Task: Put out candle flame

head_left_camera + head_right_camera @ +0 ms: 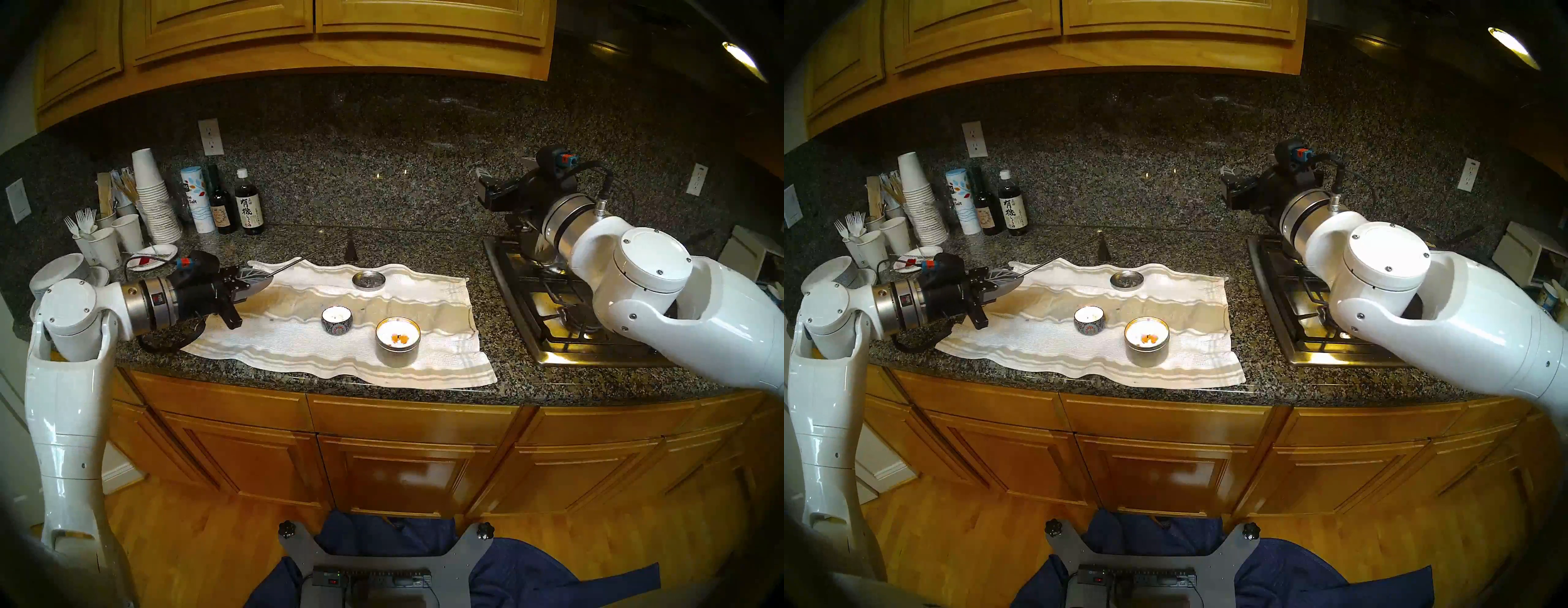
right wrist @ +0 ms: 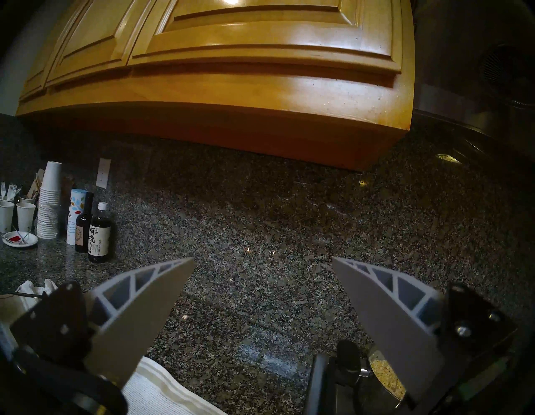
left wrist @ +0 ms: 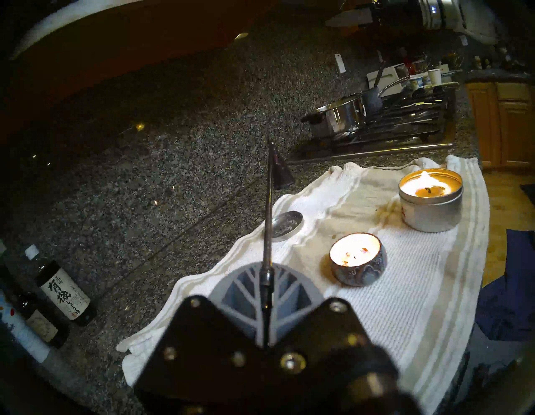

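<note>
I am clamping my left gripper (image 1: 259,281) on the snuffer (image 3: 267,220), its bell hanging beyond the towel (image 1: 297,344), well apart from the two lit candles (image 1: 398,335); the thin handle risks swivelling, missing flames.

Hidden and cut-off parts

The stove (image 1: 551,305) is partly covered by the right arm; bottle (image 3: 65,292) label print is too small to read.
</note>
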